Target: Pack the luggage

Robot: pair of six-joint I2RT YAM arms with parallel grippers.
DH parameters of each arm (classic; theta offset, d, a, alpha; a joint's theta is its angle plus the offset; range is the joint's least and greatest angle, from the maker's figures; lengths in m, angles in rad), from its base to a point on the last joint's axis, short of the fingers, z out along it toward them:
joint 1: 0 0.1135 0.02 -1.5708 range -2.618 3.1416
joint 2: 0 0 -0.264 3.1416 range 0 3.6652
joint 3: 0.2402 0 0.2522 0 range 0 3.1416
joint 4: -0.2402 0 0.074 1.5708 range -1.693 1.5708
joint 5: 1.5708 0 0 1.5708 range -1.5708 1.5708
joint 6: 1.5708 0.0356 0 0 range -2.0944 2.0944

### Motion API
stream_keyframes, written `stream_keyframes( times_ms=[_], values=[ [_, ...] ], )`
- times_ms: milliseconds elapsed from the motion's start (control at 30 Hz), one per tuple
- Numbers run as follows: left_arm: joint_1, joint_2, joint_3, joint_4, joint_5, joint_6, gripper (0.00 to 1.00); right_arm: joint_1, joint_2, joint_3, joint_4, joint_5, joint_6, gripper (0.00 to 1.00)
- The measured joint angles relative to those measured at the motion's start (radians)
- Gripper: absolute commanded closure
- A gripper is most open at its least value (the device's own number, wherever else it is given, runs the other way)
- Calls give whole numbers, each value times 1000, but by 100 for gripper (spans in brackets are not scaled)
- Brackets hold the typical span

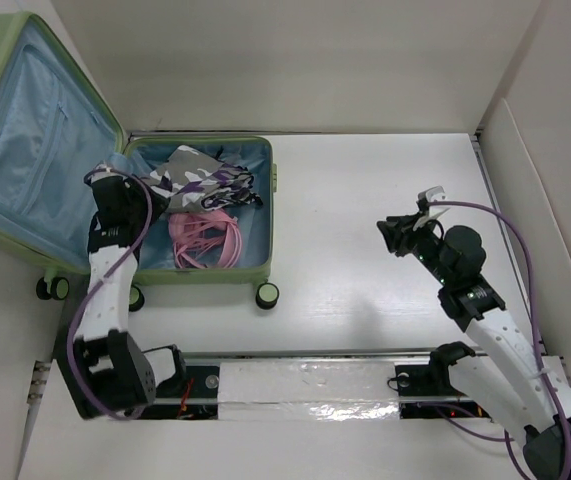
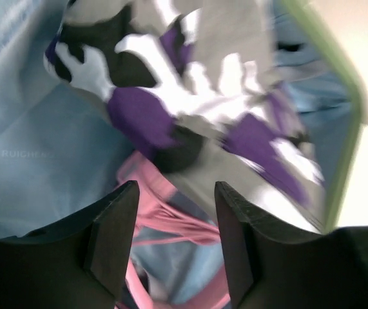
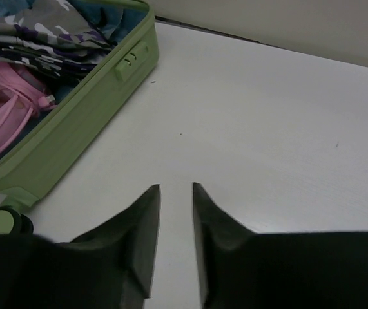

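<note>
White table — foil strip at front

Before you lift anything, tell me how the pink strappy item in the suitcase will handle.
The pink strappy item is probably floppy: it lies in loose tangled loops in the luggage. Being thin bands, it likely weighs little. Pinching one strand may drag the rest up trailing, perhaps snagging the patterned cloth lying against it.

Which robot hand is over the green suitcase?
The left hand, above the purple-and-white patterned cloth in the light-green hard-shell suitcase. The right hand hangs over the white table outside it.
</note>
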Motion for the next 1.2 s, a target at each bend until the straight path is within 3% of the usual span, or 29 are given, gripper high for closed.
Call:
stream_keyframes(
  times_ms=[33, 100, 267, 367, 467, 567, 600, 667, 800, 967, 1200],
  values=[
    [-14, -53, 1, -17, -29, 1, 60, 0, 2, 0, -1, -6, -1, 87],
    [-37, -165, 3, -43, -89, 4, 71, 0, 6, 0, -1, -17, -4, 96],
    [-47, -568, 21, -130, -356, -39, 100, 0, 24, 0, 0, -42, -6, 97],
    [-49, -658, 66, -208, -592, -86, 100, 0, 32, 0, 0, -62, -7, 93],
    [-50, -636, 58, -297, -792, -104, 100, 0, 32, 0, 3, -77, -10, 90],
    [-50, -559, 58, -367, -949, -96, 76, 0, 34, 0, 3, -97, -10, 86],
    [-50, -530, 58, -376, -993, -94, 59, 0, 36, 0, 3, -104, -10, 85],
    [-49, -475, 57, -378, -1063, -79, 47, 0, 41, 0, 2, -117, -11, 82],
    [-4, -364, 55, -352, -1139, -47, 53, 0, 42, 0, 3, -126, -11, 81],
    [100, -233, 46, -339, -1164, -22, 53, 0, 42, 0, 1, -125, -14, 81],
    [109, -104, 137, -306, -1188, 19, 63, 7, 65, 0, 11, -188, -18, 81]
  ],
)
